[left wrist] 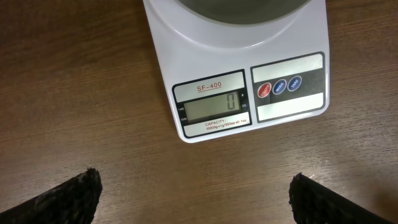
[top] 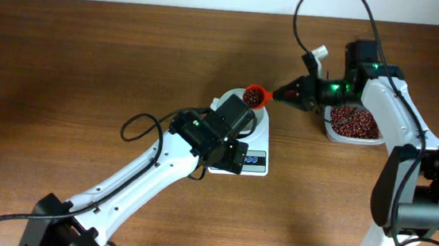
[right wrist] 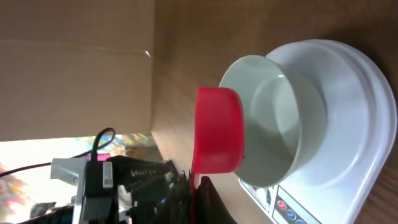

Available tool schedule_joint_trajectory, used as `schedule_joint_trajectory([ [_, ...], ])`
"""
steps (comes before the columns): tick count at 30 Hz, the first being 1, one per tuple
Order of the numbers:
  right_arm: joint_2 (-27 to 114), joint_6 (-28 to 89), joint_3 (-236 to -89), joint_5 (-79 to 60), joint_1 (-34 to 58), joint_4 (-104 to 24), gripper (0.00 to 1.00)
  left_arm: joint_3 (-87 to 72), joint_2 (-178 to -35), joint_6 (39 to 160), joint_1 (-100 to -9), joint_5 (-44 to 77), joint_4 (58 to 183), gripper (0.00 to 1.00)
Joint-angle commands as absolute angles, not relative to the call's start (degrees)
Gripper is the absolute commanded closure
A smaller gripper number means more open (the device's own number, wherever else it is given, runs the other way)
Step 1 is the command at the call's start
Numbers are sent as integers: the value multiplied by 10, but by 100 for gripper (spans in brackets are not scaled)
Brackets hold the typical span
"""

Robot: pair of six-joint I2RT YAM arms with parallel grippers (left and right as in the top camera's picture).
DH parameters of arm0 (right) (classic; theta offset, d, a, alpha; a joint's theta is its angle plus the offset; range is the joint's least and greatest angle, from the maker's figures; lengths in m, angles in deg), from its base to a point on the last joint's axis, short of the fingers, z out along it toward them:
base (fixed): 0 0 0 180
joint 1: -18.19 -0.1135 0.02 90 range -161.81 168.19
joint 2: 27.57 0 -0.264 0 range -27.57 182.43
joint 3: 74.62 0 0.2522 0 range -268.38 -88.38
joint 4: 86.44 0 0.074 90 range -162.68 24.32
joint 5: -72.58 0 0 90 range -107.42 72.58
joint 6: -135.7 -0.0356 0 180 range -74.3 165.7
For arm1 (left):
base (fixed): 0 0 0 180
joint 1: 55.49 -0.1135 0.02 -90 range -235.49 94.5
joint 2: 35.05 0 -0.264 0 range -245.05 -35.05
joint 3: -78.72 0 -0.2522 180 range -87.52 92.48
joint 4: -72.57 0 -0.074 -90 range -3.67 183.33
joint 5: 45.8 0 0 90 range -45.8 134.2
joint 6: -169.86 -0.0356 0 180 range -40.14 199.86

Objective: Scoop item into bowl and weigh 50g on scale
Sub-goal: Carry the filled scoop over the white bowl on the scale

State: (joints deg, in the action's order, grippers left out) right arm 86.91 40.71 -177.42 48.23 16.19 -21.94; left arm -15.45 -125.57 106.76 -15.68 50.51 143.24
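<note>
My right gripper (top: 287,95) clamped on a red scoop (top: 257,96) full of beans (top: 251,99), scoop over the white bowl (right wrist: 280,124) rim, bowl on the scale (left wrist: 249,81) mid-table (top: 90,48), my left gripper (left wrist: 196,199) spread wide above the display (left wrist: 211,107), tub (top: 353,123) near the table's right edge

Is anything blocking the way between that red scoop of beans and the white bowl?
Nothing visible does. The red scoop, gripped by the right tool, sits at the rim of the bowl, which is open and empty. The left tool hangs open in front of the scale.
</note>
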Motion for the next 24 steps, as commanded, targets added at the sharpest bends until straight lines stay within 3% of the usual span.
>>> schedule_joint_trajectory([
  [1,844,409,-1811,432,150,-205,96,-160,-1253,1076,-155,513,1431,1],
  [17,811,533,-1846,258,82,-150,96,-160,-1253,1076,-155,513,1431,1],
  [24,810,601,-1847,269,66,-146,96,-160,-1253,1077,-155,514,1432,1],
])
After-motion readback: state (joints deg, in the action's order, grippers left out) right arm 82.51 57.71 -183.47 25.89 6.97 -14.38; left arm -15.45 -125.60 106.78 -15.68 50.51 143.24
